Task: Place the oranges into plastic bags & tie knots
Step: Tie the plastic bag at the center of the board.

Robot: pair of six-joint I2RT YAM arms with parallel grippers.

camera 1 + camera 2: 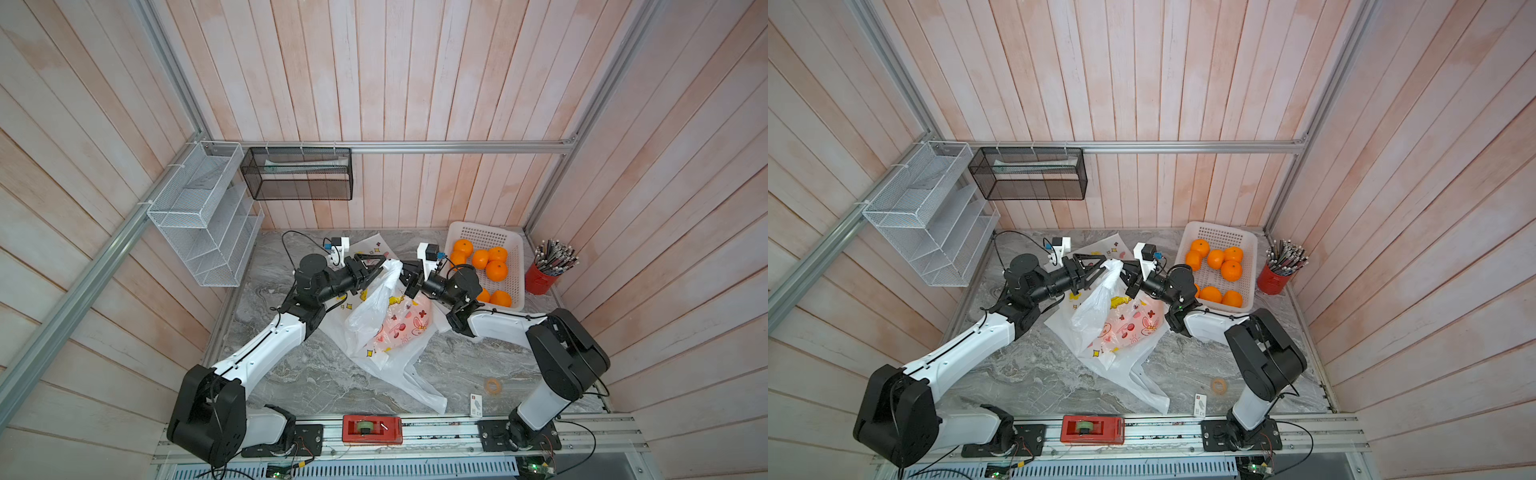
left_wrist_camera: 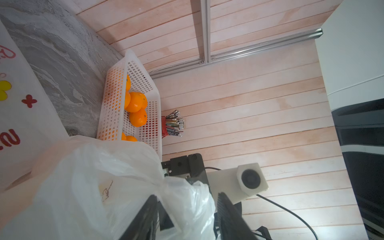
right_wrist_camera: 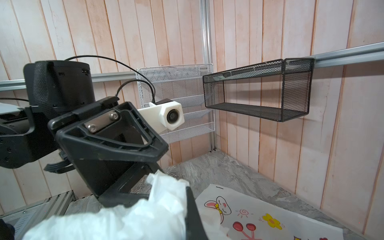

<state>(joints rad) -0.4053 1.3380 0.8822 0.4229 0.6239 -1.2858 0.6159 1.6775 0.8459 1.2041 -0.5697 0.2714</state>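
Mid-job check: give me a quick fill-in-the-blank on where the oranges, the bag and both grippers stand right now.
1. The loose oranges lie in the white ____.
2. The right gripper is ____ on the plastic bag, at its raised handle.
3. The left gripper has its jaws ____, with bunched plastic between them.
4. The pencils stand in a ____ cup.
Missing words: basket; shut; open; red.

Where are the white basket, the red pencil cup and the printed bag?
white basket (image 1: 486,235): a top view, bare floor near far rim.
red pencil cup (image 1: 539,282): a top view, red side wall.
printed bag (image 1: 401,328): a top view, bunny-printed side.
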